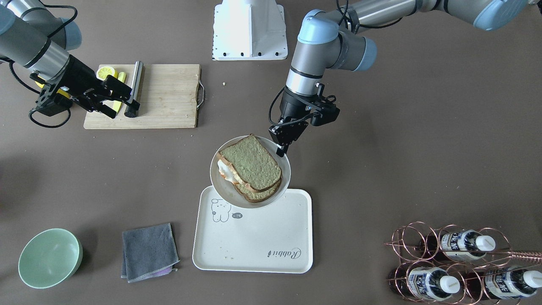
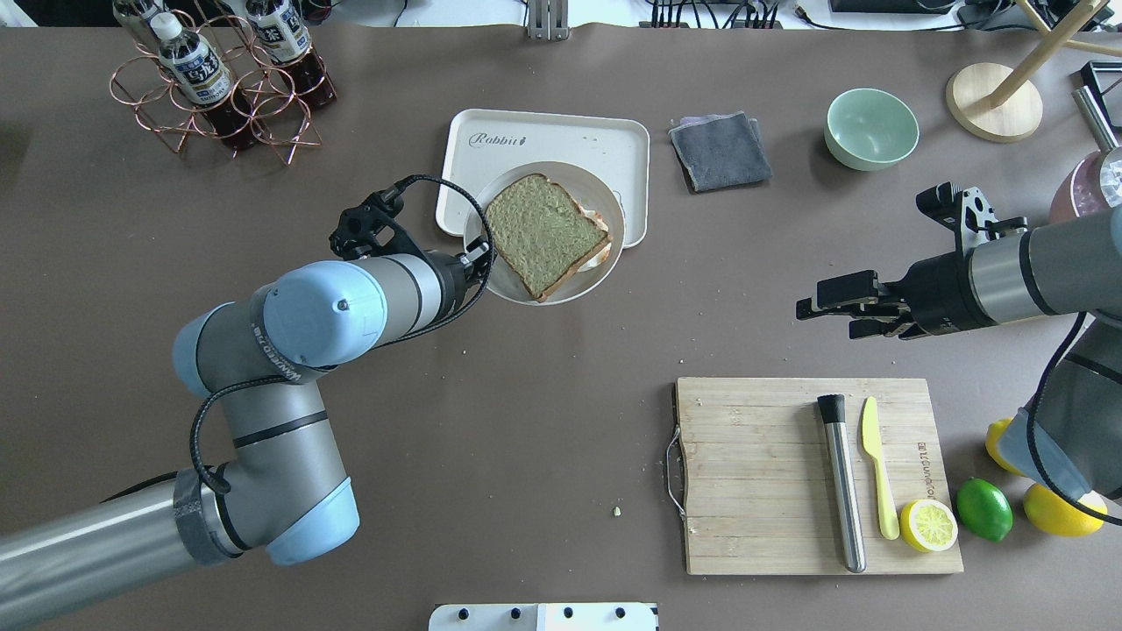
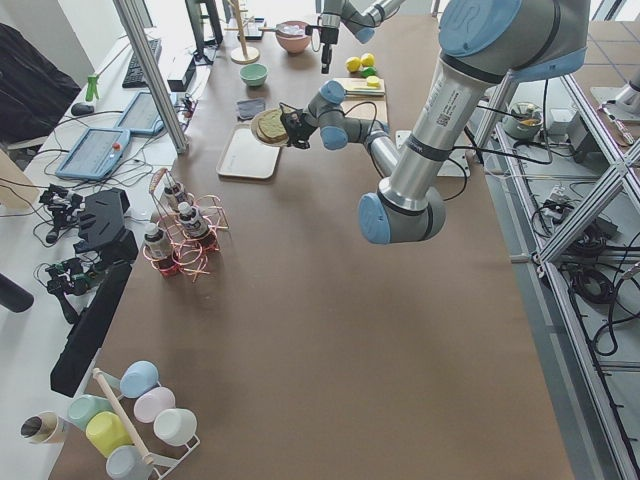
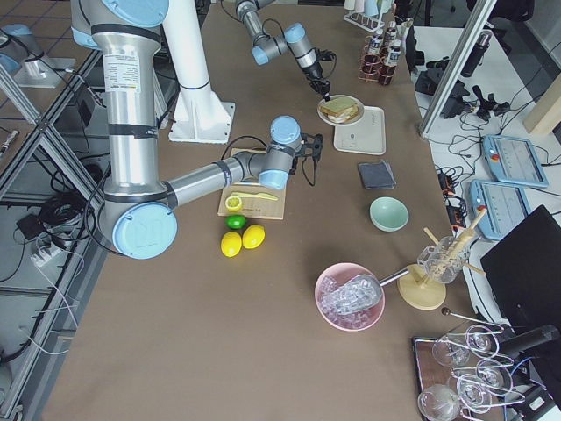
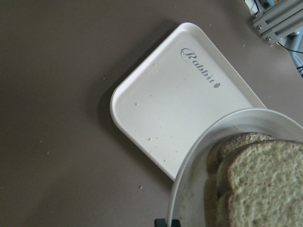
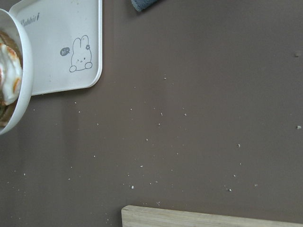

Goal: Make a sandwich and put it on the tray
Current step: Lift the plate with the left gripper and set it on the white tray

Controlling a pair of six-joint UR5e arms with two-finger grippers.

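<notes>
The sandwich [image 1: 252, 163], two greenish-tan bread slices with a white egg between them, lies on a round white plate [image 1: 214, 169]. My left gripper [image 1: 281, 148] is shut on the plate's rim on the robot's side. It holds the plate over the near edge of the cream tray [image 1: 254, 245]. The overhead view shows the sandwich [image 2: 543, 230], plate [image 2: 561, 296], tray [image 2: 543, 136] and left gripper [image 2: 478, 254]. The left wrist view shows the tray [image 5: 175, 104] below the plate [image 5: 203, 146]. My right gripper [image 2: 815, 311] is open and empty, above the table beyond the cutting board.
A wooden cutting board [image 2: 754, 473] holds a steel muddler [image 2: 841, 482], a yellow knife [image 2: 877, 473] and a lemon half [image 2: 929, 524]. A lime [image 2: 983, 508] lies beside it. A grey cloth [image 2: 719, 149], a green bowl [image 2: 870, 127] and a bottle rack [image 2: 219, 79] stand near the tray.
</notes>
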